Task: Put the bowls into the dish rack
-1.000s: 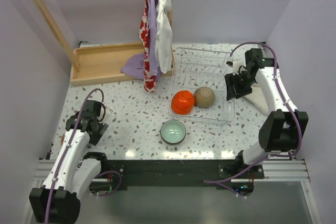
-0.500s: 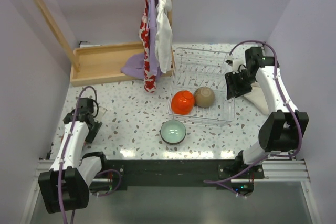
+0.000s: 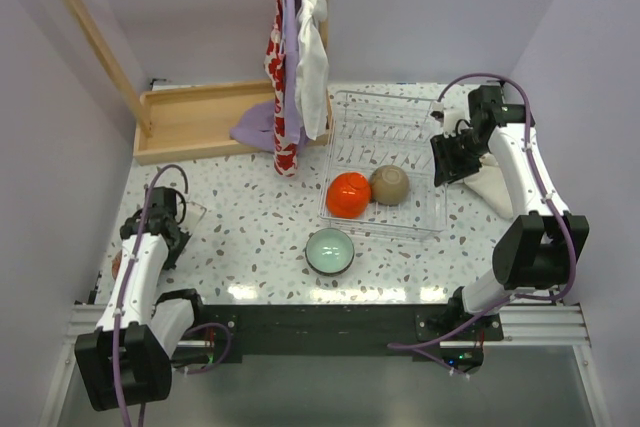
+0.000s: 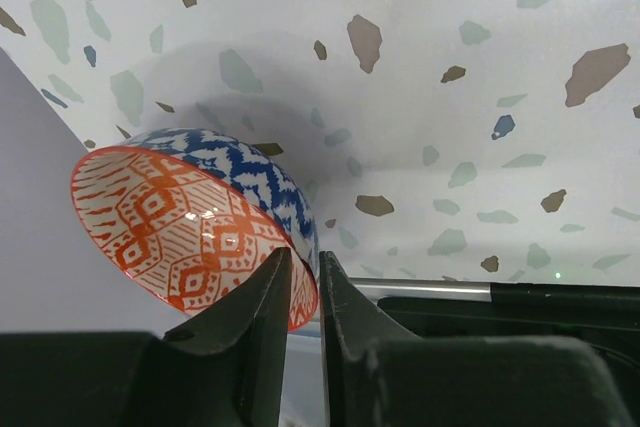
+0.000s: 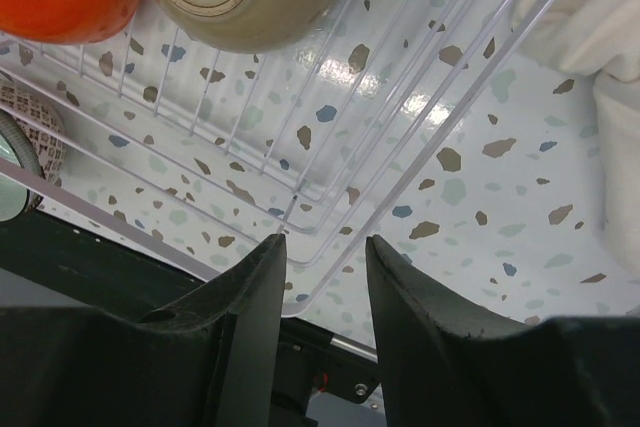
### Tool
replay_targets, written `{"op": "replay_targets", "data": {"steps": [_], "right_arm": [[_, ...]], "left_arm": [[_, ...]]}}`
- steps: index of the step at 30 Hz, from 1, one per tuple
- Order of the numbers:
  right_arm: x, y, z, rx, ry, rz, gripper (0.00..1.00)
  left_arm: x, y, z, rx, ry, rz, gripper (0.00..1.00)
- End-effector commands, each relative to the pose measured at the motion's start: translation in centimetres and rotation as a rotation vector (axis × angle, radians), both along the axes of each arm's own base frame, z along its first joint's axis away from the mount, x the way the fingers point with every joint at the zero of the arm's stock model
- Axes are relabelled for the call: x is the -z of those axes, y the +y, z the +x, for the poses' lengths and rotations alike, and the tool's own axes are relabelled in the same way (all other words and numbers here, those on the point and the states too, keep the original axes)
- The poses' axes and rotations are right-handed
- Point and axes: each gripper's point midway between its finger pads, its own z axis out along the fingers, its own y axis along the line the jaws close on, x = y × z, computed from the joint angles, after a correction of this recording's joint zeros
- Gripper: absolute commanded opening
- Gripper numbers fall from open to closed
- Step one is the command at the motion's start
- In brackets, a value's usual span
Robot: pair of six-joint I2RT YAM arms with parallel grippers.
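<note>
Only left wrist cam shows your left gripper (image 4: 303, 265) clamping patterned orange-blue bowl (image 4: 190, 217); right gripper (image 5: 322, 245) parted, empty, by white wire rack (image 3: 385, 97).

1. No word, number, brand mark or sign can be read in any of the three views.
2. Left wrist view, lower left of the frame: the patterned bowl (image 4: 190, 217) bears only orange diamond and blue zigzag ornament, no letters.
3. Top view, upper middle of the frame: the red-and-white cloth (image 3: 284, 147) has a print too small to make out as writing.
</note>
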Motion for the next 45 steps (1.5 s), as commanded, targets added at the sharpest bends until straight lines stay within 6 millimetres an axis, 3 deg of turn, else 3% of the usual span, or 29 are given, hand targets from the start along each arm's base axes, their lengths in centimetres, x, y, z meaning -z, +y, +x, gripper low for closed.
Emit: {"op": "replay_targets", "data": {"steps": [1, 7, 15, 24, 28, 29, 31, 34, 37, 39, 42, 45], "right_arm": [[-0.8, 0.3, 0.2, -0.012, -0.019, 0.009, 0.41], [-0.4, 0.4, -0.2, -0.017, -0.005, 0.01, 0.41], [-0.3, 0.5, -0.1, -0.006, -0.008, 0.014, 0.4], [-0.1, 0.4, -0.1, 0.001, -0.007, 0.013, 0.4], [0.1, 0.4, -0.1, 0.003, -0.007, 0.009, 0.4], [0.1, 0.4, -0.1, 0.003, -0.002, 0.009, 0.4], [0.1, 0.3, -0.1, 0.002, -0.004, 0.007, 0.4], [0.2, 0.2, -0.1, 0.004, -0.004, 0.001, 0.4], [0.3, 0.1, 0.0, 0.006, -0.007, -0.005, 0.39], [0.3, 0.0, 0.1, 0.007, -0.006, -0.009, 0.38], [0.0, -0.1, 0.2, 0.009, -0.01, -0.015, 0.37], [-0.5, -0.3, 0.2, 0.006, -0.015, -0.027, 0.35]], "left_arm": [[0.8, -0.2, -0.1, 0.009, 0.02, -0.02, 0.23], [1.6, -0.2, 0.1, 0.009, 0.038, -0.028, 0.22], [1.6, 0.6, 0.5, 0.039, 0.05, 0.015, 0.13], [1.2, 1.7, 2.0, 0.057, 0.028, 0.067, 0.17], [1.0, 1.8, 2.6, 0.064, 0.019, 0.07, 0.12], [0.8, 1.7, 2.6, 0.07, 0.017, 0.067, 0.02], [0.2, 1.6, 2.8, 0.081, 0.01, 0.062, 0.0], [-2.0, 0.8, 3.6, 0.116, -0.033, 0.016, 0.0], [-4.6, -1.4, 4.7, 0.208, -0.087, -0.101, 0.0], [-5.3, -3.9, 4.9, 0.328, -0.094, -0.222, 0.0], [-5.7, -6.4, 4.1, 0.47, -0.052, -0.326, 0.0], [-5.3, -9.3, 1.5, 0.625, 0.08, -0.433, 0.0]]}}
